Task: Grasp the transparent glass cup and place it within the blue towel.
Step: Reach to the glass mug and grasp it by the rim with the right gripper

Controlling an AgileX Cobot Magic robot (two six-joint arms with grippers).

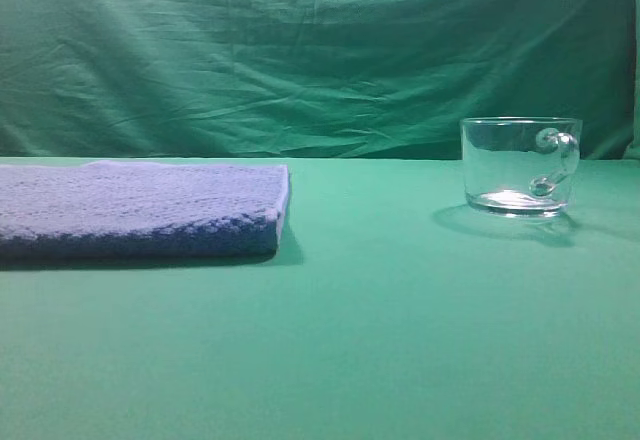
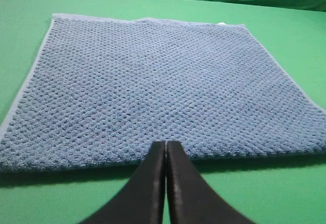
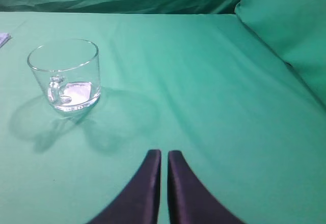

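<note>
Left pincer [image 2: 166, 150] pressed together, tips just short of blue towel [image 2: 153, 86] near edge | right pincer [image 3: 164, 158] pressed together, holding nothing, well apart from transparent glass cup [image 3: 65, 75] | cup upright on green bench [image 1: 380, 340], right side, handle toward right, well apart from towel lying flat at left

The transparent glass cup [image 1: 520, 166] is clear, smooth and glossy, with bright glints on its thick base and handle. The blue towel [image 2: 153, 86] is thick cloth, nubby and matt. The table [image 1: 400, 340] wears smooth matt green cloth; the backdrop [image 1: 300, 50] is creased green fabric. Both tools, left [image 2: 166, 150] and right [image 3: 164, 158], look smooth dark plastic, faintly sheened.
</note>
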